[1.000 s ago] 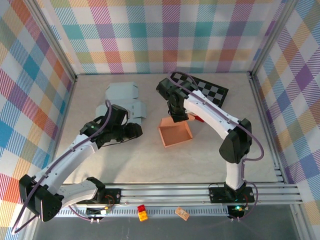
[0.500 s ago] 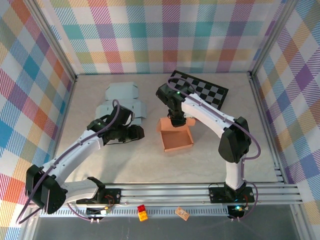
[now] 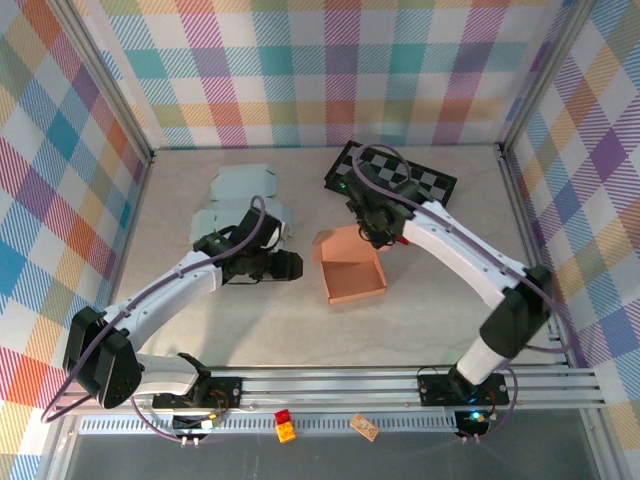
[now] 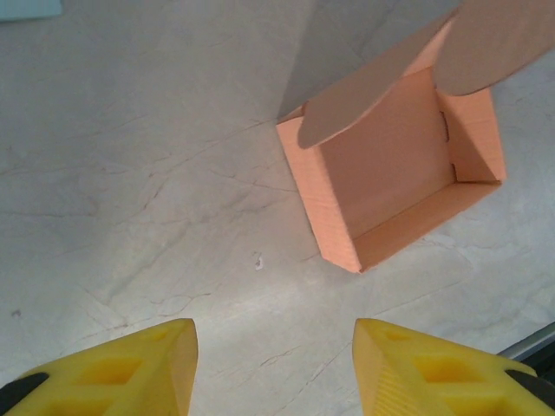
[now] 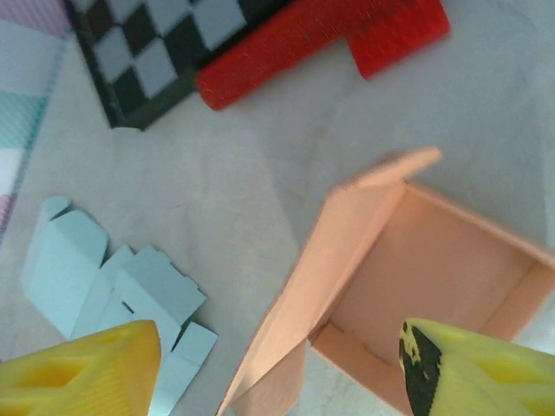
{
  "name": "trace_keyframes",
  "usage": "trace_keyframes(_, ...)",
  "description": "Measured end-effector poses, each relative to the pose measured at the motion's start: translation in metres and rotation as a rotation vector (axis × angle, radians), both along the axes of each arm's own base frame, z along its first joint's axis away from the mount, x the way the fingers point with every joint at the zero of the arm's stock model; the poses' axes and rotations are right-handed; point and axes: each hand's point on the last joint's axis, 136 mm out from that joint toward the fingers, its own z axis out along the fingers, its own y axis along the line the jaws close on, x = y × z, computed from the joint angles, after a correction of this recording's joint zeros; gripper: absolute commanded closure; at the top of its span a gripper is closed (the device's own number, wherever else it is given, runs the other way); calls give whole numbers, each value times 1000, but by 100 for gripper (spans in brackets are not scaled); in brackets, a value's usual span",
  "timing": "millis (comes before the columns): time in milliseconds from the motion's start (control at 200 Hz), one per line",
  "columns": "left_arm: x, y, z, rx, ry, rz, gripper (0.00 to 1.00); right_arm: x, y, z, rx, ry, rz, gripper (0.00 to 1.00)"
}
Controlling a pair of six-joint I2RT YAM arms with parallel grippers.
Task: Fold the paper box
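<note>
Orange box (image 3: 352, 270) half-formed, lid flap (image 5: 338, 251) raised; left fingers (image 4: 130, 368) and right fingers (image 5: 87, 368) both spread, empty, so best brace one wall, then press flap down squarely.

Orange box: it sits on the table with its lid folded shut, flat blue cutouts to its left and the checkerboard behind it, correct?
Not quite. The orange box is open: its lid flap stands up and the inside shows, as the left wrist view makes plain. The rest holds: flat blue cutouts to its left, checkerboard behind it.
</note>
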Motion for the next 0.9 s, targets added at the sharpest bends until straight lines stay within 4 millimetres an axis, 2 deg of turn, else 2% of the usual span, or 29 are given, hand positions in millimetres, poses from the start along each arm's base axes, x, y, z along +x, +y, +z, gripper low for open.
trace_keyframes(130, 10, -4, 16, 16, -77, -63, 48, 12, -30, 18, -56, -154, 264, 24)
trace_keyframes(200, 13, -7, 20, 29, -106, -105, 49, 11, -45, 25, -121, -231, 443, 24)
trace_keyframes(250, 17, -10, 20, 42, -120, -140, 49, 4, -51, 27, -191, -274, 595, 24)
trace_keyframes(330, 24, -17, 17, 62, -129, -197, 49, -13, -47, 21, -297, -319, 840, 24)
trace_keyframes(405, 29, -25, 11, 81, -129, -252, 49, -27, -41, 5, -387, -326, 1049, 23)
trace_keyframes(520, 35, -30, 3, 108, -133, -302, 49, -39, -43, -35, -460, -270, 1266, 22)
trace_keyframes(680, 40, -34, -3, 126, -133, -336, 49, -31, -61, -81, -478, -175, 1382, 23)
trace_keyframes(810, 42, -41, -8, 135, -128, -360, 50, -24, -64, -102, -446, -160, 1460, 25)
trace_keyframes(900, 45, -45, -12, 139, -122, -369, 50, -20, -60, -107, -423, -172, 1511, 25)
